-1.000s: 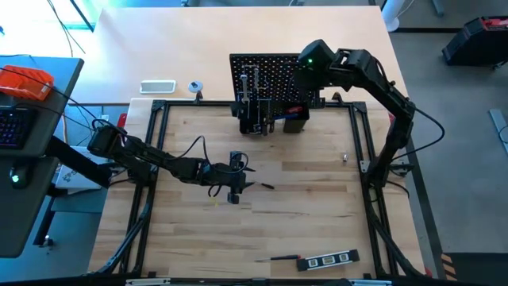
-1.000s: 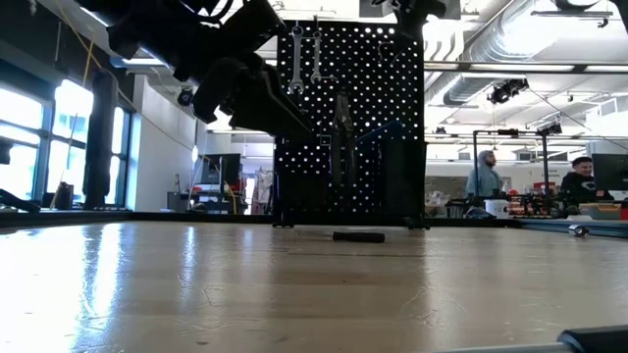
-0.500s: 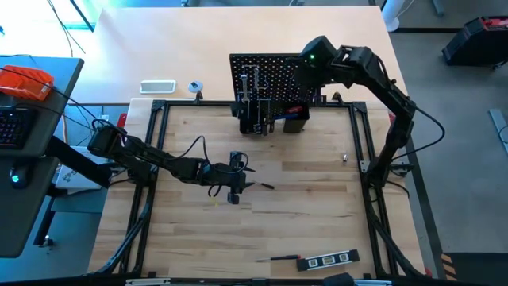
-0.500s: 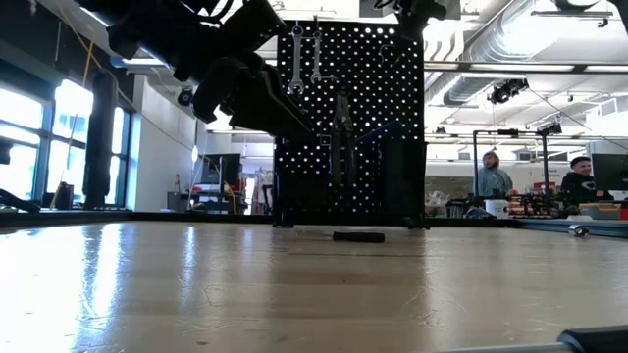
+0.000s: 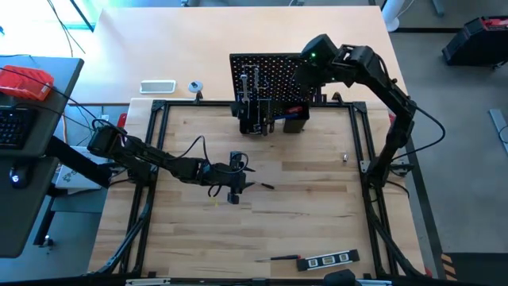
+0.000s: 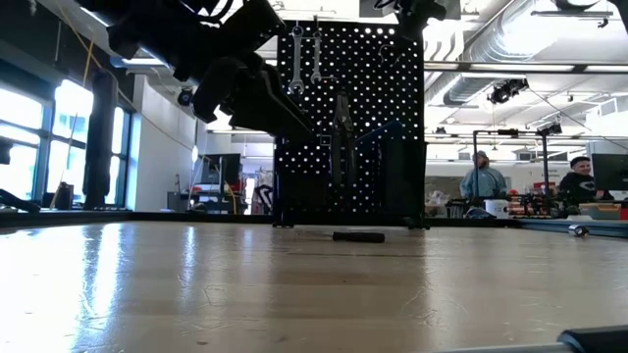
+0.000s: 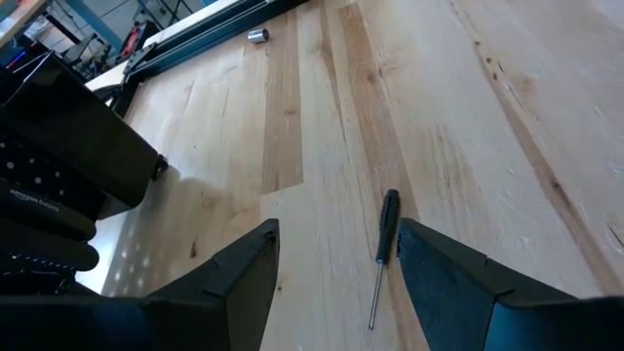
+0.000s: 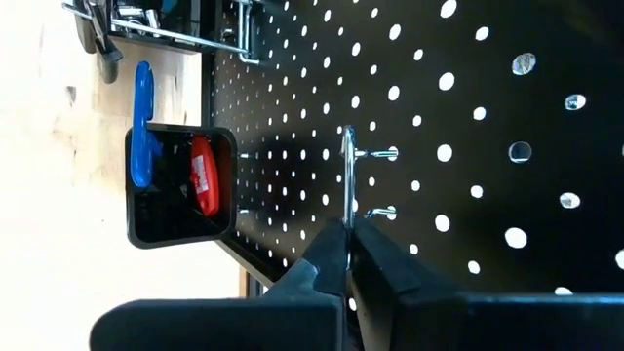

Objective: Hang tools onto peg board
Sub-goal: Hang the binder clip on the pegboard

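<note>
Right wrist view: your right end effector (image 8: 348,255) is pinched shut on a thin silver wrench (image 8: 347,185) against the peg board (image 8: 468,117) hooks, hanging step underway, so seat then release; left end effector (image 7: 336,268), open and empty, hovers above a screwdriver (image 7: 384,246) on the surface (image 7: 468,117).

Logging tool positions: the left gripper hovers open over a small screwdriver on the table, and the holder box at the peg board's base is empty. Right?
Not quite. The right wrist view shows the holder box at the peg board holding a blue-handled and a red-handled tool. The rest stands: the left gripper hovers open over the small screwdriver.
</note>
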`<action>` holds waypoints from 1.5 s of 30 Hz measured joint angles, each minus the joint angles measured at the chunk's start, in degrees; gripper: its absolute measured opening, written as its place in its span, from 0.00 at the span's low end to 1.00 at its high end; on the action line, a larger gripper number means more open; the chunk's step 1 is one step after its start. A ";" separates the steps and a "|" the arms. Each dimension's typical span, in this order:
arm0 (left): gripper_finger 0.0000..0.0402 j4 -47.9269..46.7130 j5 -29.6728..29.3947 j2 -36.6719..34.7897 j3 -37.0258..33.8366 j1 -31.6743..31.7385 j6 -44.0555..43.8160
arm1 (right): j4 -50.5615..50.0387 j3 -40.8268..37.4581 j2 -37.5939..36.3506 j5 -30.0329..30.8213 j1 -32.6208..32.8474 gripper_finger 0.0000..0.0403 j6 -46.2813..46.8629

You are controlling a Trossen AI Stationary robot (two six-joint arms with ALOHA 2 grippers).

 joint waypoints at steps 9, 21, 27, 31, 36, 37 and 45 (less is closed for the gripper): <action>0.50 0.16 -0.01 -0.02 0.00 0.01 0.00 | 1.56 0.00 -0.01 0.07 -0.42 0.00 -1.45; 0.50 0.28 -0.02 -0.02 0.00 -0.01 -0.05 | 2.85 -0.04 0.01 -0.96 -1.55 0.00 -1.27; 0.50 0.28 -0.04 0.01 0.00 0.01 0.02 | 2.84 -0.04 0.01 -0.96 -1.55 0.00 -1.03; 0.50 0.26 -0.04 0.00 0.00 0.01 0.01 | 2.84 -0.04 0.01 -0.98 -1.55 0.00 -1.01; 0.50 0.26 -0.04 -0.01 0.00 0.01 0.00 | 2.75 -0.04 0.01 -1.01 -1.33 0.00 -0.50; 0.50 0.26 -0.04 -0.01 0.00 0.01 0.02 | 2.73 -0.04 0.01 -1.01 -1.18 0.00 -0.08; 0.50 0.18 -0.05 -0.02 0.00 0.01 0.00 | 4.53 -4.16 -0.12 2.39 0.28 0.00 0.08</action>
